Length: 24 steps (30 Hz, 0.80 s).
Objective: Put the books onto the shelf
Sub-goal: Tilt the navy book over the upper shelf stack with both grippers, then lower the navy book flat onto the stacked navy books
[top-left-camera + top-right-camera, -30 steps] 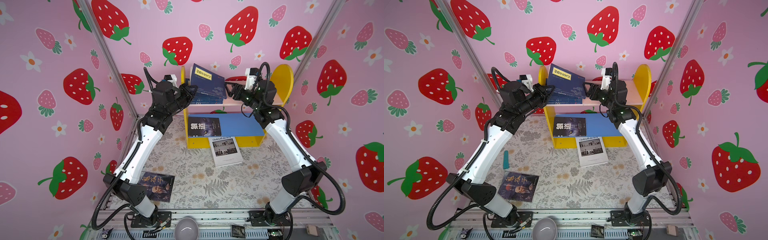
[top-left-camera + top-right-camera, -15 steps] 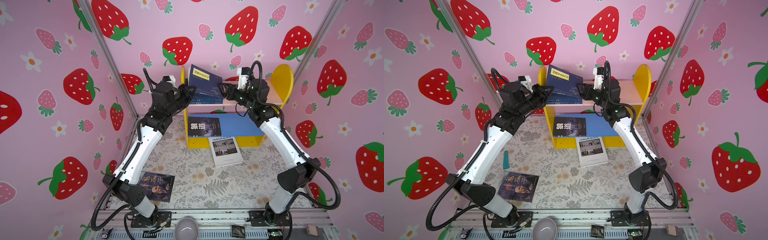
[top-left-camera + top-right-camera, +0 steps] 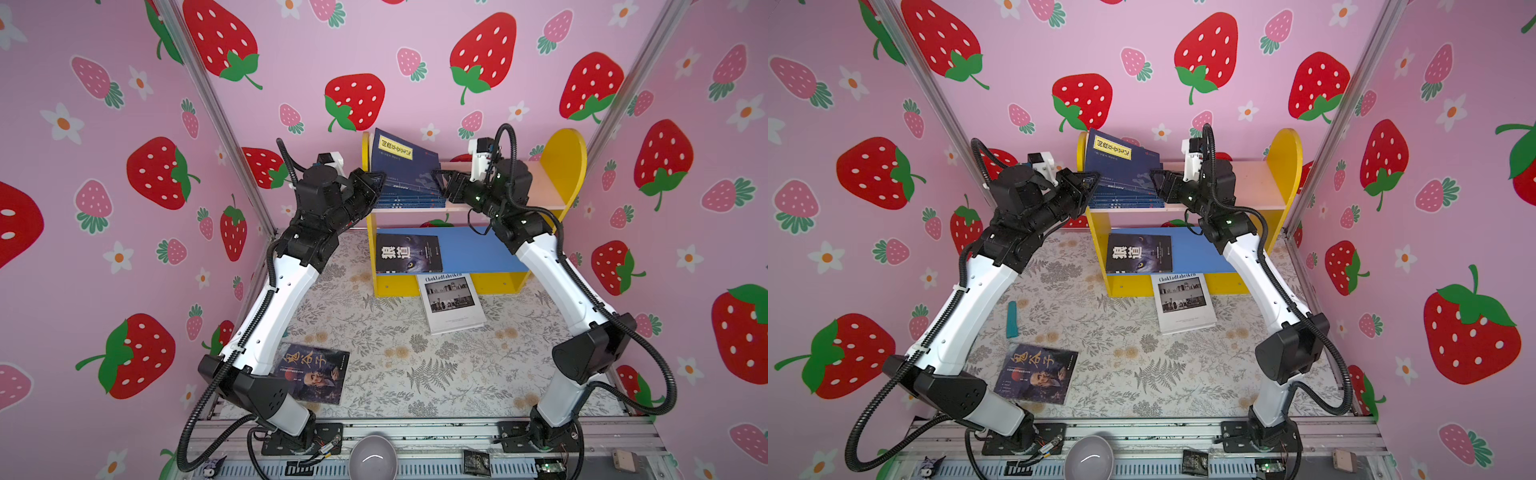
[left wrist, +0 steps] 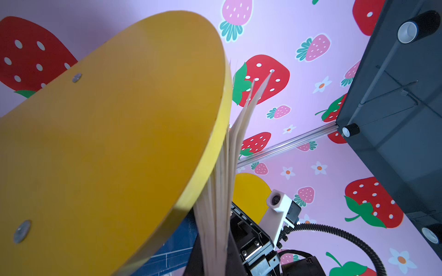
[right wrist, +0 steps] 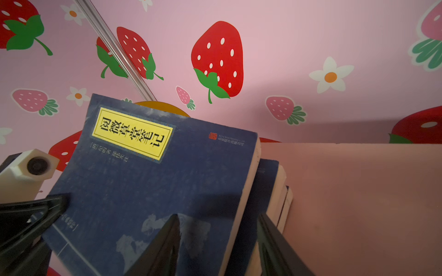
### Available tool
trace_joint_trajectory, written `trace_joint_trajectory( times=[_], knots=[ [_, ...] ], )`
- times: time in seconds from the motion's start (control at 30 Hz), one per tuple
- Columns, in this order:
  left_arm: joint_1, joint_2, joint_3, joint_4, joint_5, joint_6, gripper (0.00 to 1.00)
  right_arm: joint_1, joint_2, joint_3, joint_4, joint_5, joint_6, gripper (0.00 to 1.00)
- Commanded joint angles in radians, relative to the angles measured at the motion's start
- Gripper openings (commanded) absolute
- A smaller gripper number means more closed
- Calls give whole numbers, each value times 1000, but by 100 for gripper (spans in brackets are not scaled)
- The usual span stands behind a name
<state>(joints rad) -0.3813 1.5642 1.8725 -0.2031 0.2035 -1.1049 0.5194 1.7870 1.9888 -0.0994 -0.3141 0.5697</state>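
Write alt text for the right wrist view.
A navy book with a yellow title label tilts up off a stack of navy books on the pale pink shelf board. The right gripper straddles its page edge; the left gripper pinches a corner. Strawberry wallpaper behind.

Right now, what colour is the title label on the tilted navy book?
Yellow, with black characters. The title label shows best in the right wrist view.

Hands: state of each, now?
Left hand: closed on the top navy book.
Right hand: straddling that book's edge; grip cannot be told.
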Motion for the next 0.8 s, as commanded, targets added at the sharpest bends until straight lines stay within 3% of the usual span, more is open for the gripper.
trace_joint_trajectory(
  times=[0.0, 0.3, 0.77],
  knots=[
    [6, -22, 2, 42, 20, -8, 0, 8, -3, 22, -8, 6, -27, 54],
    [7, -5, 0, 46, 66, -43, 0, 9, -4, 39, -17, 22, -40, 56],
    [9, -26, -67, 65, 35, -39, 0, 18, 23, 29, -43, 40, -57, 52]
  ],
)
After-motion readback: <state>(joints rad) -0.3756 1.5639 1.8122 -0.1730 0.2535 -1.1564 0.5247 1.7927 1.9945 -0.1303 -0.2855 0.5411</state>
